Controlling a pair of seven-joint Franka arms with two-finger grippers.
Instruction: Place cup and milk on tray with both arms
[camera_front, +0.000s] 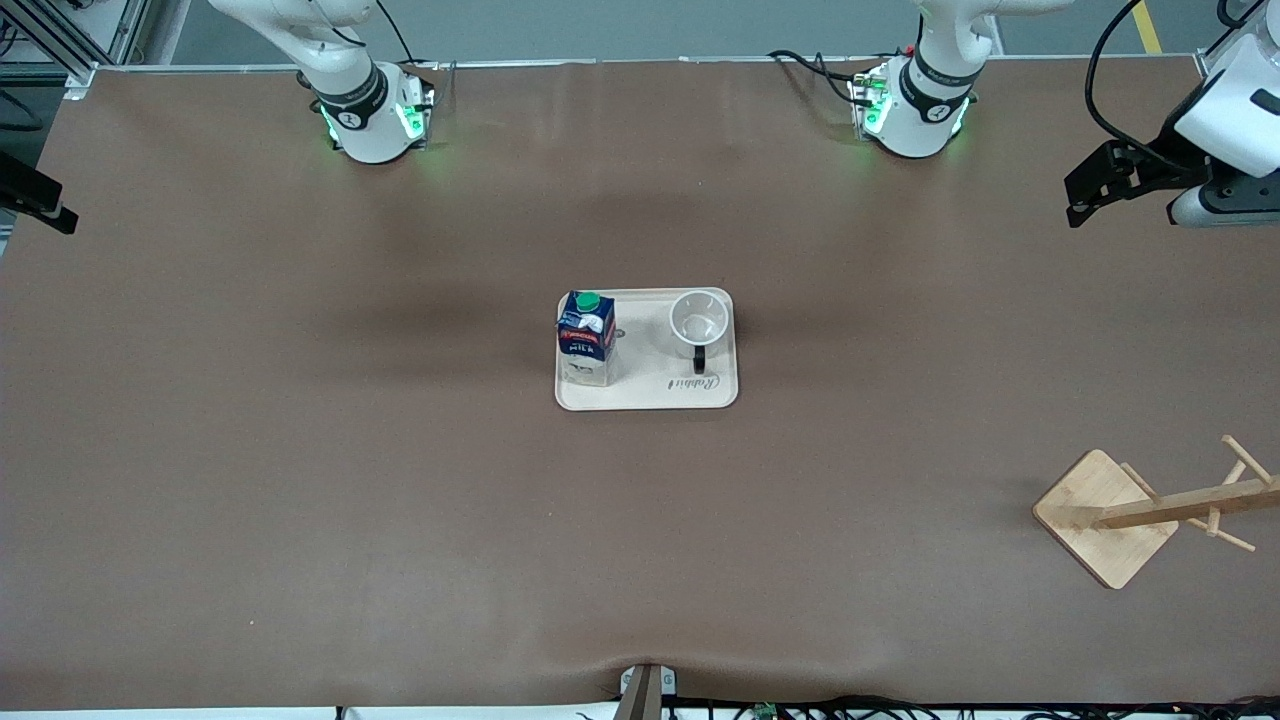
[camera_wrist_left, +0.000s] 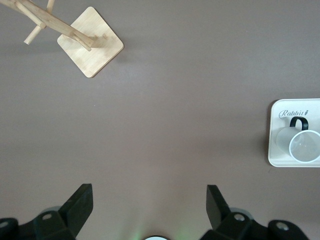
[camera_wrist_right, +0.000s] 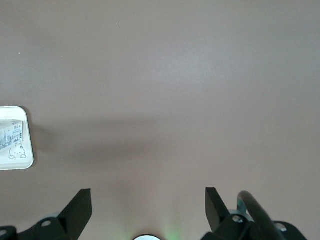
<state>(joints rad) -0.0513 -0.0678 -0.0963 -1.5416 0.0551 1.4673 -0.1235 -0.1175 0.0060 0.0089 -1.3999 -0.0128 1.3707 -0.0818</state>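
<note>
Brown matte desk (camera_front: 300, 480): flat cream rectangular tray (camera_front: 650, 396) mid-surface, bearing upright dark blue milk carton (camera_front: 586, 336) and white mug (camera_front: 697, 320). Left end effector (camera_wrist_left: 149, 202) and right end effector (camera_wrist_right: 148, 201) spread wide, empty, over bare desk. Wooden rack (camera_front: 1140, 515) near left arm's end.

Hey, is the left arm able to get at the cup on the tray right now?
Probably yes. The cup stands upright at the tray's end toward the left arm, apart from the milk, and the left gripper is open.

My bench (camera_front: 300, 450) is covered in a matt brown sheet. The tray (camera_front: 650, 395) looks like smooth cream plastic, the milk (camera_front: 586, 335) printed card, the cup (camera_front: 697, 318) glossy white, the rack (camera_front: 1105, 515) pale bare wood.
</note>
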